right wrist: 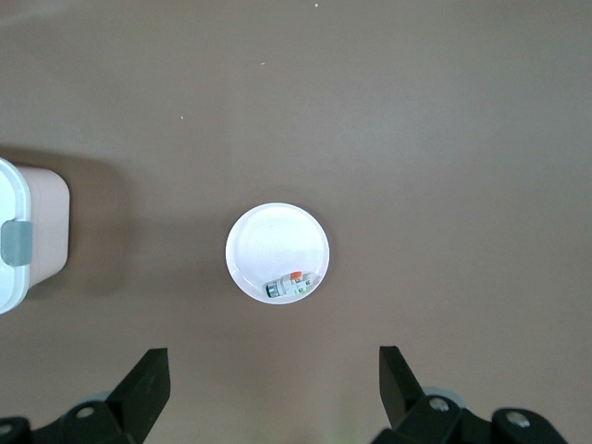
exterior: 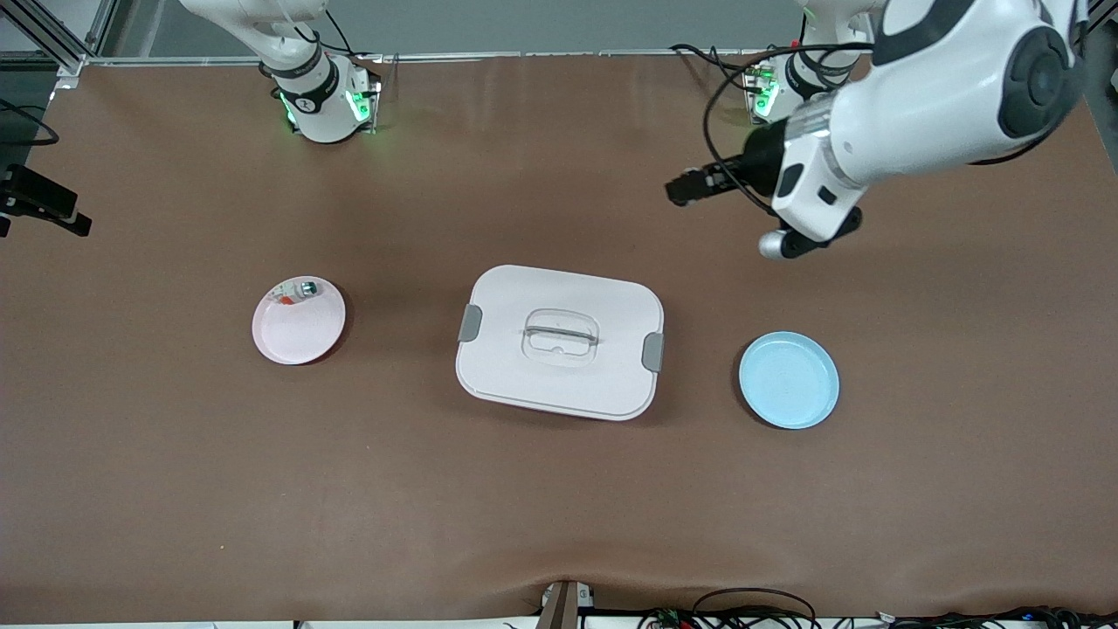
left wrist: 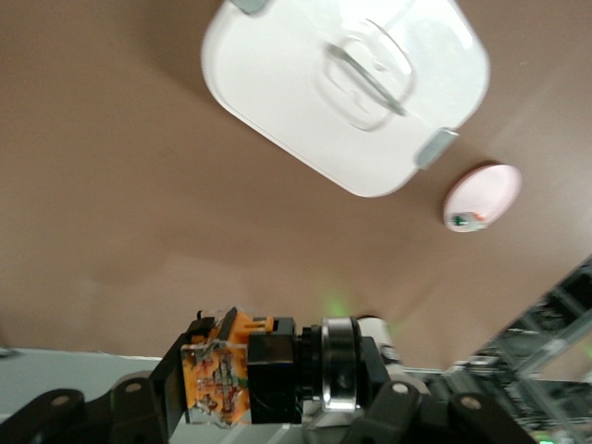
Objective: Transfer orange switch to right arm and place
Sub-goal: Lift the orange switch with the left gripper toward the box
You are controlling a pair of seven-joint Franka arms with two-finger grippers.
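Blue plate [exterior: 789,380] bare; left hand [left wrist: 242,370] pinches orange switch [left wrist: 268,365] aloft; right hand [right wrist: 274,388] spread over pink plate [right wrist: 277,252].

Your left arm enters from the upper right of the front view, its white forearm angled down toward the frame's centre. The left gripper [exterior: 699,185] points down at a slant, up in the air above the bench in the upper right area, and its jaws are closed on the orange switch [left wrist: 242,368]. Your right arm shows its base at the upper left. The right gripper [right wrist: 273,384] hangs high, pointing straight down, its jaws spread wide apart.
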